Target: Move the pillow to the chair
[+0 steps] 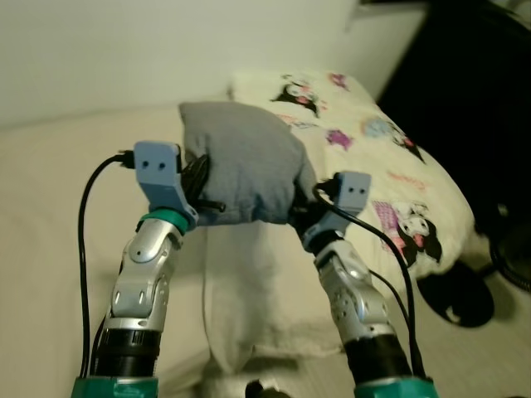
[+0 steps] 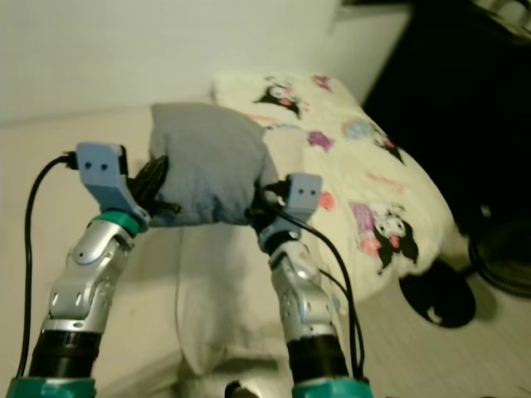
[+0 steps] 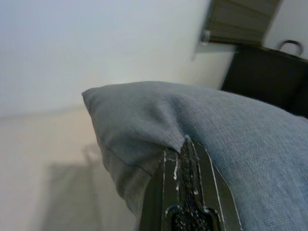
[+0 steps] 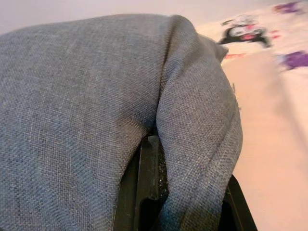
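1. Hanging between both hands, the grey pillow is lifted above the bed, its long axis running arm to arm.
2. The left hand pinches its left edge shut; the right hand clamps the right edge.
3. Both hands sit equally near; no chair is visible, so the carry likely needs a turn.

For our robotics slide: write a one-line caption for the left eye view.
Both tools, left tool and right tool, grip a grey pillow above a cream bed with a cartoon-print blanket.

A cream bed carries a cartoon-print blanket and a white towel
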Available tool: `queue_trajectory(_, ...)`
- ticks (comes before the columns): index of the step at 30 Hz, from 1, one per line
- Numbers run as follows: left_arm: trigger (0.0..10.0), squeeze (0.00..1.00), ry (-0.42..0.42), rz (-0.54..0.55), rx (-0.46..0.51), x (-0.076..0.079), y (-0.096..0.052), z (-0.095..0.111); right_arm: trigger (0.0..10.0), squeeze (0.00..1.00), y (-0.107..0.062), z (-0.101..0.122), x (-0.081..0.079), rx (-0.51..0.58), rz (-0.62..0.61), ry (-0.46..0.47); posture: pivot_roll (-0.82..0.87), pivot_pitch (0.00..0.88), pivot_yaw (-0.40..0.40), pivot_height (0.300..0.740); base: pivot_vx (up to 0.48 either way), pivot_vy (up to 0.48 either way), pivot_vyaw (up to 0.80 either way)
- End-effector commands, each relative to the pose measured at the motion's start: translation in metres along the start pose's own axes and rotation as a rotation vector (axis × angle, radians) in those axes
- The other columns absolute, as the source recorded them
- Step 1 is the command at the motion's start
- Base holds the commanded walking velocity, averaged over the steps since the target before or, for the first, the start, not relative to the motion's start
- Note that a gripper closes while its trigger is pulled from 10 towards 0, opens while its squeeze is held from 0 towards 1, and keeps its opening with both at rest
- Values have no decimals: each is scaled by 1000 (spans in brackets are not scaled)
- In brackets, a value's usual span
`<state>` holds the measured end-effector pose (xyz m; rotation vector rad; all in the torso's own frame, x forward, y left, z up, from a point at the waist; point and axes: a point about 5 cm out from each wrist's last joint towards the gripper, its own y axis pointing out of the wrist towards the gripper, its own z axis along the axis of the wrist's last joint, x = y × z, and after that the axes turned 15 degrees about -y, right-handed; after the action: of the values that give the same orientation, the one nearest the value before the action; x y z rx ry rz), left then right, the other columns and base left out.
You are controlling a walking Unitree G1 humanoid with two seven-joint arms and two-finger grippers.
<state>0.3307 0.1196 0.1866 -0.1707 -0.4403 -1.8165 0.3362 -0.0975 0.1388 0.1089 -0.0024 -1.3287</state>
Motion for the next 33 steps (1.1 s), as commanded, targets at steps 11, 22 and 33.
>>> queue_trajectory(11,10000,0,26,-117,17,25,2,3,10000,0,-1,9,-1,36,-5,-22,64,8,-26,740,0,0,-800)
queue_trajectory(22,10000,0,15,-128,19,32,4,1,10000,0,0,11,0,50,-21,-32,60,6,-22,740,0,0,-800)
queue_trajectory(33,10000,0,66,-134,-1,25,16,10,10000,0,0,5,-6,56,-58,-1,120,0,88,740,0,0,-800)
